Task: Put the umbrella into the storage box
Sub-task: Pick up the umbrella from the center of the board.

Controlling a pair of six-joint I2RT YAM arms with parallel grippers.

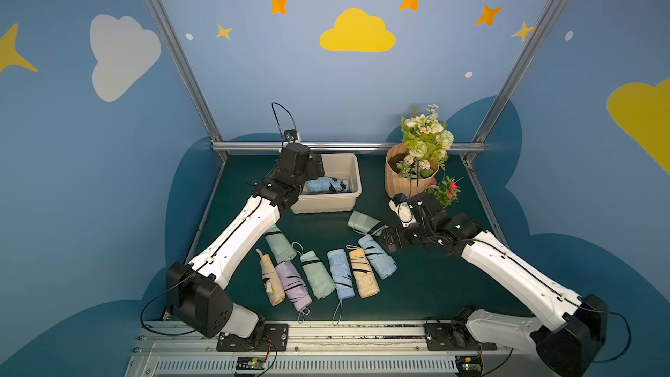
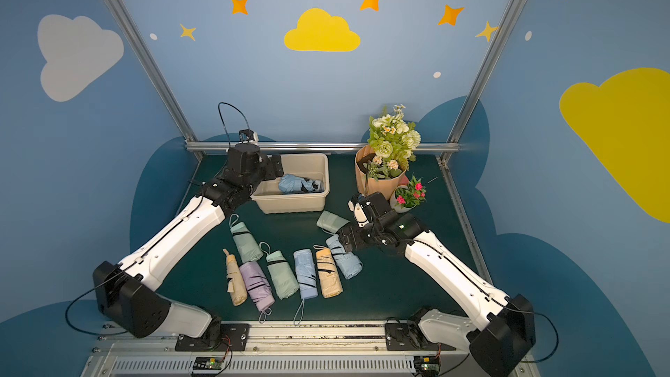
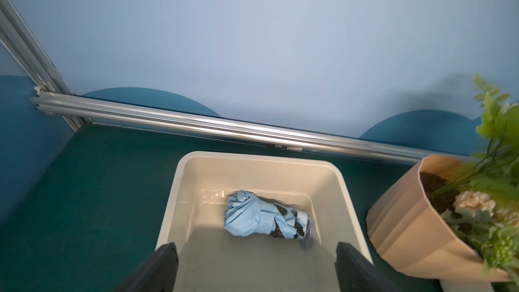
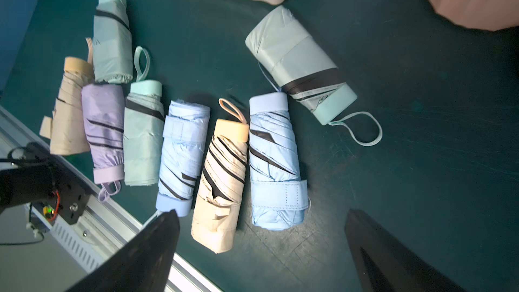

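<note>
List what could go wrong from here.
1. The open left gripper hangs at the storage box, with the light blue umbrella lying inside; pulling back could snag the rim and shift the box.
2. The open right gripper hovers over the row of umbrellas, packed side by side; it might pinch two at once or catch a strap loop.
3. The right arm's wrist sits close to the pink-flowered plant; a swing might topple it.

No word, brand, number or sign legible from where I stand, folded umbrellas [image 4: 182,158] plain fabric and straps, storage box [image 3: 252,157] unmarked, flower pot [image 3: 401,220] unmarked, wall [image 1: 326,85] showing only painted clouds and stars
</note>
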